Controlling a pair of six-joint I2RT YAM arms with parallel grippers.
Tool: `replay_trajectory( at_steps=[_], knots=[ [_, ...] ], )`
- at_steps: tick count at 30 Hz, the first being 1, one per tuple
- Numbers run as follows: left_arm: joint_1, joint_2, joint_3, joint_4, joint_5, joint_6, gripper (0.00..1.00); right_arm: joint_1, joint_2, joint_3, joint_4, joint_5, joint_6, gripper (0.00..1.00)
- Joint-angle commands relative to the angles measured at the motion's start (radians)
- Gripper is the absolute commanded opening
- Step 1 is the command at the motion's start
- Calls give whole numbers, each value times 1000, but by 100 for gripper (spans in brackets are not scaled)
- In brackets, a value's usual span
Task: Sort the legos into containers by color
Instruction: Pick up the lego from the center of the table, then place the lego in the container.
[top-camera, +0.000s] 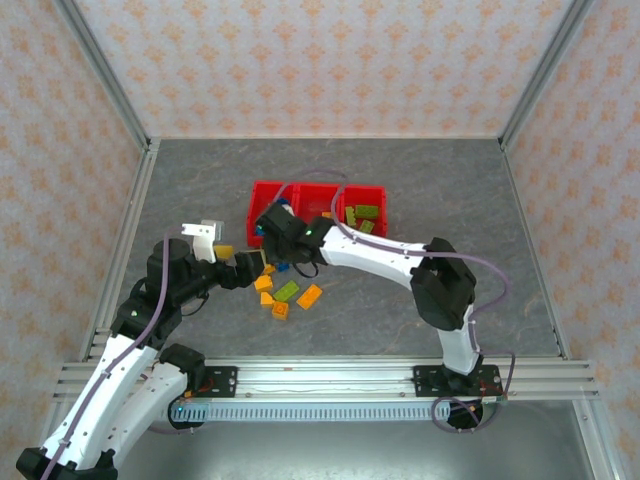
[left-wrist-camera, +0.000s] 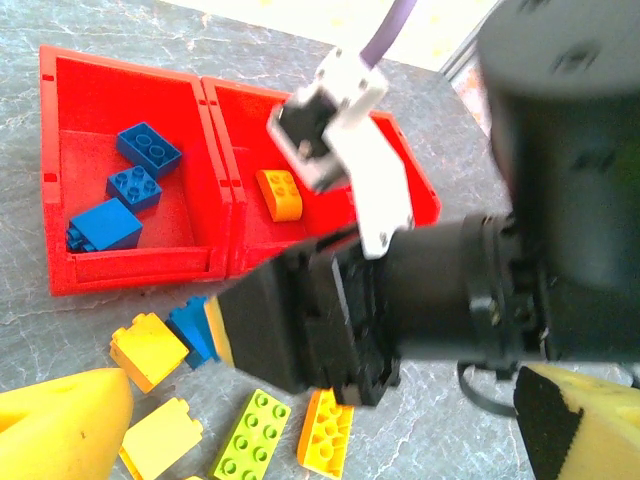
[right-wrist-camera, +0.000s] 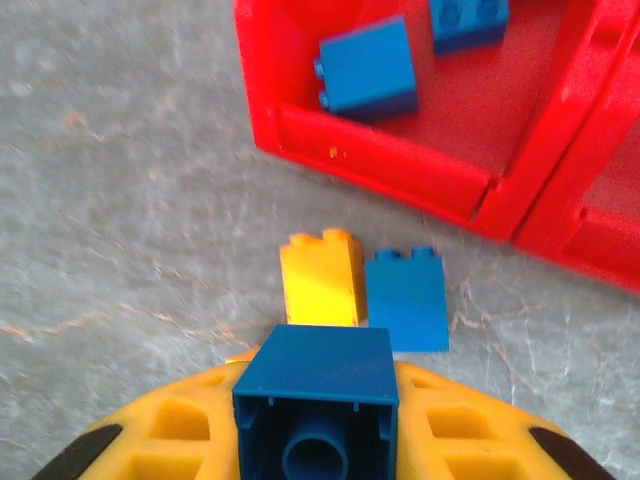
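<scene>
- 2 arms: R arm (top-camera: 380, 255) stretches across to the L end of the bin row. L arm (top-camera: 120, 360) bends in by the loose pile.
- R gripper (right-wrist-camera: 316, 392): clamped on 1 held blue brick (right-wrist-camera: 315, 372), just short of the L bin's near wall. Brick's hollow underside faces the wrist cam, studs away; long axis can't be told.
- L gripper (top-camera: 245, 268): fingers (left-wrist-camera: 60, 425) spread wide over loose bricks.
- 3 red bins (top-camera: 310, 195) joined in 1 row, long axis L–R across the table (top-camera: 200, 190).
- L bin (left-wrist-camera: 90, 120): 3 blue bricks (left-wrist-camera: 133, 186), 2 studs-up, 1 on its side.
- Mid bin (left-wrist-camera: 245, 130): 1 orange brick (left-wrist-camera: 280, 193), long axis diagonal.
- R bin (top-camera: 383, 190): lime bricks (top-camera: 365, 212), count unclear.
- Loose on the near side of the bins, L wrist view: 2 yellow bricks (left-wrist-camera: 148, 348), 1 loose blue (left-wrist-camera: 192, 330), 1 loose orange (left-wrist-camera: 328, 430), 1 loose lime (left-wrist-camera: 250, 435).
- Loose lime lies studs-up, long axis slanting toward the bins.
</scene>
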Motion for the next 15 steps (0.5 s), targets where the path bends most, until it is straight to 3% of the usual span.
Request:
replay_trajectory(
  at_steps=[1, 15],
  knots=[
    [-9, -21, -6, 25, -20, -4, 99, -42, -15, 52, 39, 10, -27, 24],
    [-9, -27, -4, 25, -27, -6, 99, -139, 289, 487, -62, -19, -186, 24]
  ],
)
